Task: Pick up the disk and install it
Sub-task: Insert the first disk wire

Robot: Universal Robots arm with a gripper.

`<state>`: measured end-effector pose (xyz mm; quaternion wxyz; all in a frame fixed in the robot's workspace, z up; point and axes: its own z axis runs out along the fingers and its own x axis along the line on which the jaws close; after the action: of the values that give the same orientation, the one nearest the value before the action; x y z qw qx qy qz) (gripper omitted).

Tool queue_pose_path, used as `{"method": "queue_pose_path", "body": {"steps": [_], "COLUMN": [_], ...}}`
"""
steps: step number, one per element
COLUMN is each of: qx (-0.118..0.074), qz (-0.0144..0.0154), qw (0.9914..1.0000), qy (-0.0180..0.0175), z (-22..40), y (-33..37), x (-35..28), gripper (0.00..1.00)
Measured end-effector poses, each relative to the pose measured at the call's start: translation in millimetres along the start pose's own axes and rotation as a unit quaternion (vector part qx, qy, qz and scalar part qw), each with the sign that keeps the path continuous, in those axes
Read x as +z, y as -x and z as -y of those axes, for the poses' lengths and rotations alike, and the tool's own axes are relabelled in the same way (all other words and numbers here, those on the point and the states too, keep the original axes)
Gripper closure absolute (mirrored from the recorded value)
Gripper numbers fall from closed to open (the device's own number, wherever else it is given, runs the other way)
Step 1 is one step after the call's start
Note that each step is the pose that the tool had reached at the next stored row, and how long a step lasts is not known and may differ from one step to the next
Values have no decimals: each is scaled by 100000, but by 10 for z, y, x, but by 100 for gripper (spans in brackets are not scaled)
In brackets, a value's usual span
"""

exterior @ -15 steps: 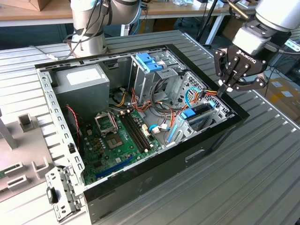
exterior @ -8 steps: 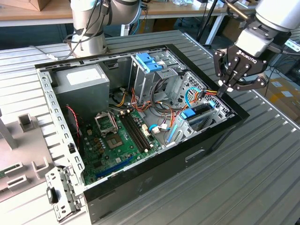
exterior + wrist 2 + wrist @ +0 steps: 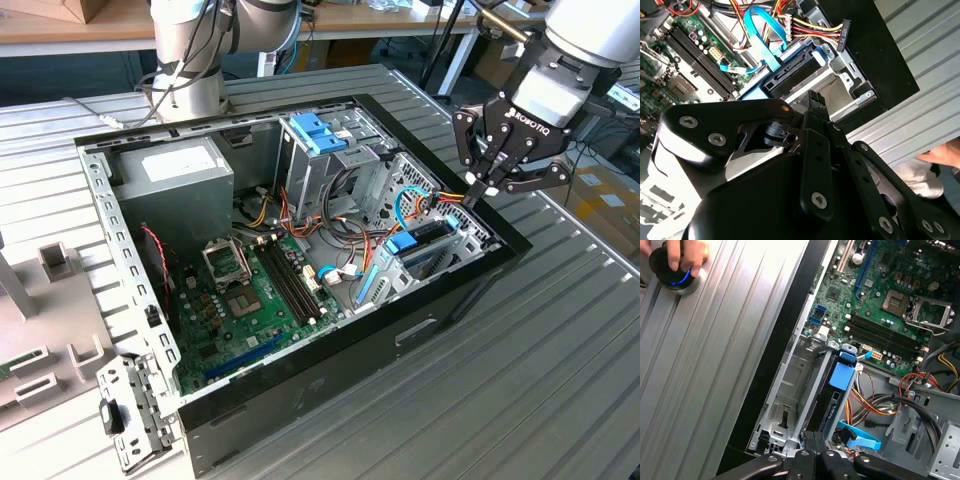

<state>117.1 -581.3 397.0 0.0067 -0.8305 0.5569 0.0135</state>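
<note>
Inspecting the open computer case on the ridged metal table, we find the disk lying lengthwise in the drive cage. The cage sits at the corner of the case toward the exterior view's right, just beside the motherboard.

In the first wrist view the disk appears as a long, dark body with a bright blue rail along its side. A square blue tab caps the end nearest the motherboard. In the second wrist view the disk shows a dark connector end framed in blue plastic, with a thin blue cable curving just beside it.

The gripper hangs over the outer end of the cage, near the case's black wall. Its fingers are drawn together with nothing held between them (the first wrist view shows the gripper the same way). We cannot tell whether the fingertips touch the disk.

A person's hand rests on a round black device on the table, well apart from the case.
</note>
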Motion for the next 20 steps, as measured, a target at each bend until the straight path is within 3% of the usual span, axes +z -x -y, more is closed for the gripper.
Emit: {"method": "queue_pose_path", "body": {"steps": [3,6,9,14,20], "qx": [-2537,-5280,-6668,-9381,-12637], "qz": [-7,-21,-25,-36,-48], "qw": [99968,99860,99777,99559,99198], "qy": [74,158,199,278,376], "z": [0,0,0,0,0], "y": [0,0,0,0,0], "x": [0,0,0,0,0], "gripper": [89,89,89,89,89]}}
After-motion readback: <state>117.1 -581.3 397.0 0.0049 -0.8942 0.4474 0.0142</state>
